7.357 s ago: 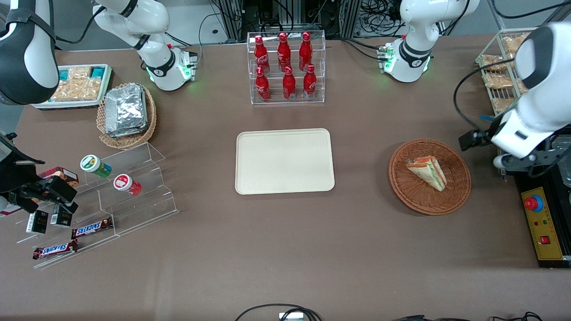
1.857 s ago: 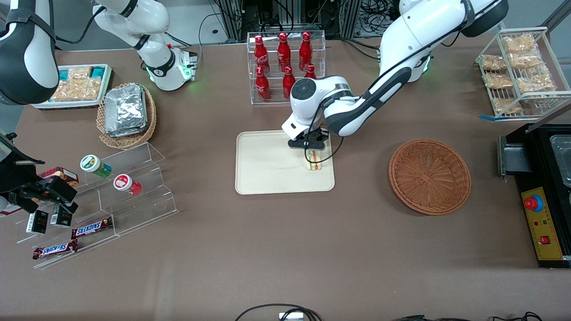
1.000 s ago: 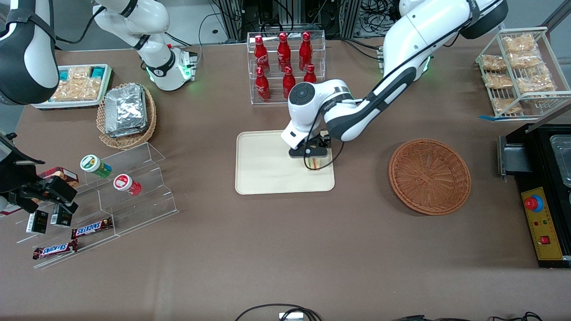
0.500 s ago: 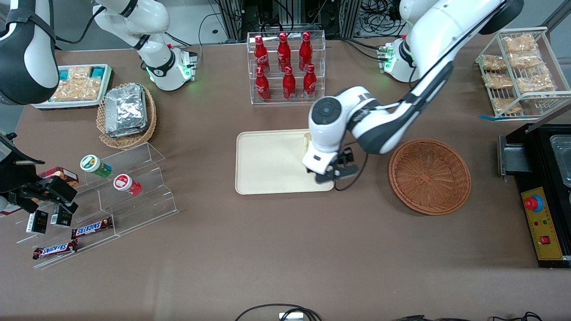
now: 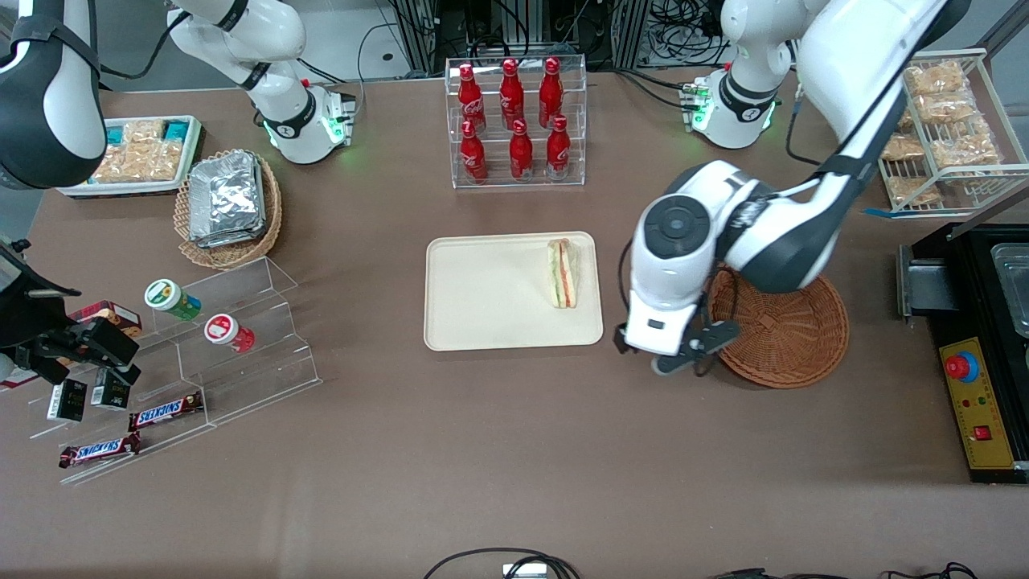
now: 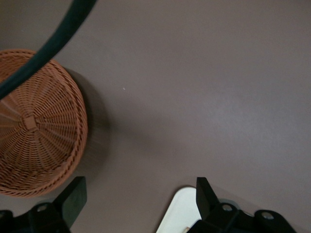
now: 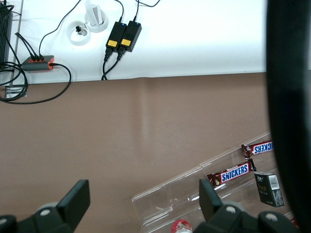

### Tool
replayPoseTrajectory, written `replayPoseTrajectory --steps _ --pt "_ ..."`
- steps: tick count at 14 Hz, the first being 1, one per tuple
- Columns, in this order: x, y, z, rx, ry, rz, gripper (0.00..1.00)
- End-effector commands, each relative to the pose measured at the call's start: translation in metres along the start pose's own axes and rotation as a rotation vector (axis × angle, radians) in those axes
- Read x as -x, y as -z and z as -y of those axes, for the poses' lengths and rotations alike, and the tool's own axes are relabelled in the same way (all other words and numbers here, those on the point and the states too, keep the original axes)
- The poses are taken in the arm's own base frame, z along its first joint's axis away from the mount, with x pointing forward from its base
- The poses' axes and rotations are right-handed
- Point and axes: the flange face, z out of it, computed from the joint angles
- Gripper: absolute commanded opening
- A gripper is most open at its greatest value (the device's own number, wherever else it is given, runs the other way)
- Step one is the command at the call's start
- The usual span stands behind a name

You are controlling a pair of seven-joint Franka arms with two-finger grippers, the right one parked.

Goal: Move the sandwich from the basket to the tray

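The sandwich [image 5: 563, 272], a pale wedge with red, orange and green layers, lies on the cream tray [image 5: 490, 293], near the tray's edge toward the working arm. The reddish-brown wicker basket [image 5: 792, 338] holds nothing and is partly covered by the arm. My gripper [image 5: 679, 358] hangs open over bare table between tray and basket, holding nothing. In the left wrist view the gripper [image 6: 141, 201] stands wide open, with the basket [image 6: 36, 126] to one side and a corner of the tray [image 6: 182, 213] between the fingers.
A clear rack of red bottles [image 5: 514, 121] stands farther from the camera than the tray. A tan basket of foil packets [image 5: 227, 205] and clear steps with snacks [image 5: 209, 346] lie toward the parked arm's end. A wire rack [image 5: 936, 129] and black box [image 5: 981, 378] sit toward the working arm's end.
The gripper let go of the sandwich on the tray, opened, and moved away toward the basket and nearer the camera. The sandwich stays on the tray.
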Motion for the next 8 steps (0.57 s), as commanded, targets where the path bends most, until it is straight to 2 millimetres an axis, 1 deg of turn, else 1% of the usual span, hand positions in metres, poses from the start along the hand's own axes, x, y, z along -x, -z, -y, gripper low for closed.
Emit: replayPoseTrajectory --steps 1,3,4,5,8 --pt "-0.011 0.011 0.018 -0.025 0.035 0.002 1.0" --pt "-0.016 0.026 0.034 -0.035 0.021 0.021 1.0" --pt "-0.03 0.03 0.051 -0.052 0.001 0.03 1.0" --pt "-0.04 0.038 0.067 -0.043 -0.003 0.051 1.0" --pt "-0.063 0.064 0.119 -0.019 -0.057 0.082 1.0"
